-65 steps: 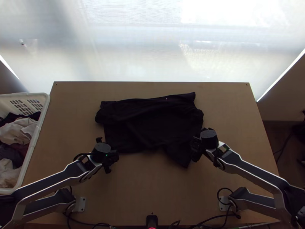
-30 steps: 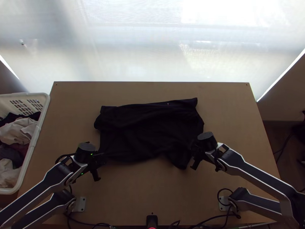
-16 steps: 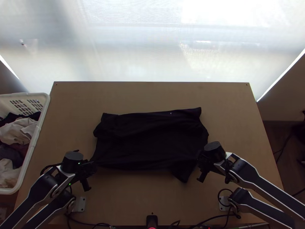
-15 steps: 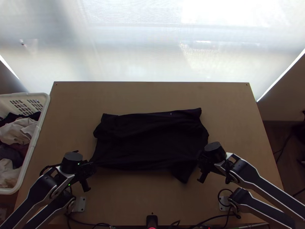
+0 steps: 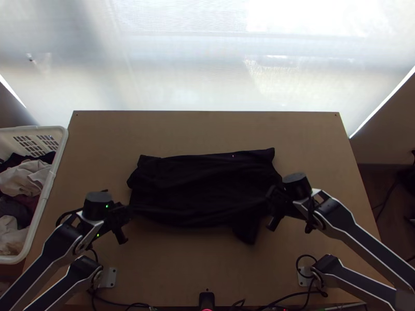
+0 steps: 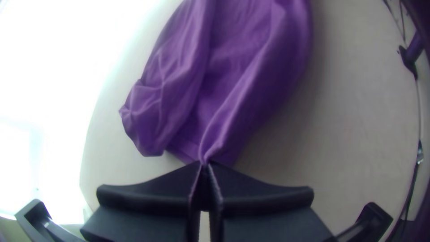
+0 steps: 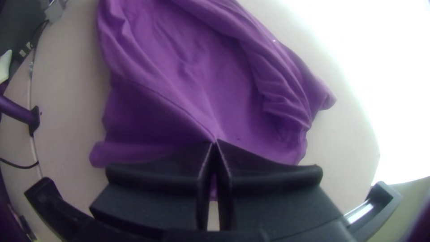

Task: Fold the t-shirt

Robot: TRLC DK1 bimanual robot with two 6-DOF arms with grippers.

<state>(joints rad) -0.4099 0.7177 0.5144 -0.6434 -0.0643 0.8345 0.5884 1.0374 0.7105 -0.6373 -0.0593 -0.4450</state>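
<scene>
A dark t-shirt (image 5: 202,189) lies folded over in a wide, wrinkled band across the middle of the table. At its lower left corner is my left gripper (image 5: 127,212); at its lower right side is my right gripper (image 5: 271,199). In the left wrist view the left gripper (image 6: 204,165) is shut on a gathered edge of the shirt (image 6: 251,80), which looks purple there. The right wrist view has the right gripper (image 7: 215,142) shut on a pinched part of the shirt (image 7: 179,58), with a loose flap beside it towards the table's near edge.
A white laundry basket (image 5: 49,189) holding mixed clothes stands at the table's left side. A small black device (image 5: 206,299) sits at the near edge, with cables running along there. Bare table (image 5: 207,124) lies beyond the shirt.
Both grippers came toward the near edge, the left one also outward, with the shirt, whose near side was drawn out straighter. Since half a second ago, both have shifted slightly back up the table and the near edge sags.
</scene>
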